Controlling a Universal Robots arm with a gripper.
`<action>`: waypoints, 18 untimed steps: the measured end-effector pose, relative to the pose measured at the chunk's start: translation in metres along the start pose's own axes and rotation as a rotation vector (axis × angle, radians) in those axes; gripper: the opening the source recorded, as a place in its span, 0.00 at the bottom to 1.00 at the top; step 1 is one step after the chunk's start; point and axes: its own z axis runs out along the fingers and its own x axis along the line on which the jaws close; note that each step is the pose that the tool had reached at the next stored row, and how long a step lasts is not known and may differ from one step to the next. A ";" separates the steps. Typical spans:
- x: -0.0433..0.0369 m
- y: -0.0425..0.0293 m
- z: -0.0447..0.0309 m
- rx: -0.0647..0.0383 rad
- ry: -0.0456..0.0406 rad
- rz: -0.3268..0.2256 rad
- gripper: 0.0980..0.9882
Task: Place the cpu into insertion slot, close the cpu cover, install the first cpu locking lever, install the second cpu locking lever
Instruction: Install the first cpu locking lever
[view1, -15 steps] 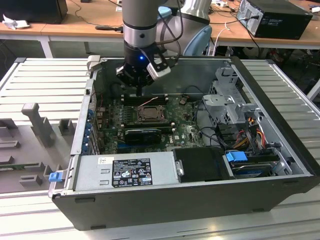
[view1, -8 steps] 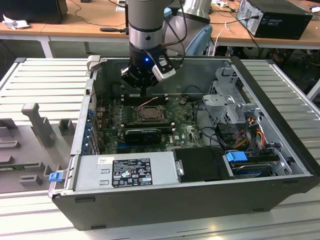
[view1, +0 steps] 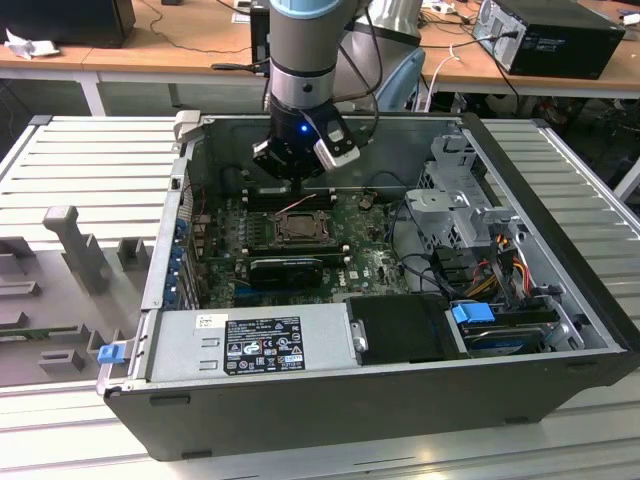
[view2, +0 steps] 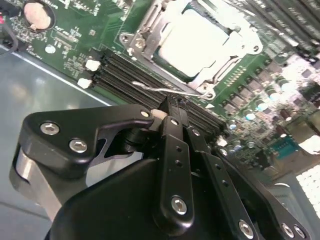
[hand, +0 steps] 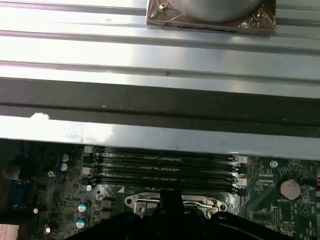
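Already seated: cpu (view2: 192, 42) lies in insertion slot (view1: 298, 227), cpu cover (view2: 150, 32) shut. My gripper (view2: 170, 106), fingers together and empty, touches the locking lever (view2: 167, 90) just ahead. I judge lever step underway; needs careful hooking.

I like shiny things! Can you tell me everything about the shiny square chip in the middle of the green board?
The cpu is a flat square chip with a pale, silvery metal face that glares bright in the second wrist view. It lies level in its socket on the green board, and the cpu cover, a metal frame with a window, sits closed around its edges. A thin wire lever runs alongside. The end effector hangs close by, not touching it.
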 end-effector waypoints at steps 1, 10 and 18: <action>-0.0020 -0.0002 0.0017 -0.001 0.0004 0.000 0.01; -0.0176 0.0001 0.0137 -0.001 0.0010 0.000 0.01; -0.0210 -0.0009 0.0219 -0.001 0.0010 0.000 0.01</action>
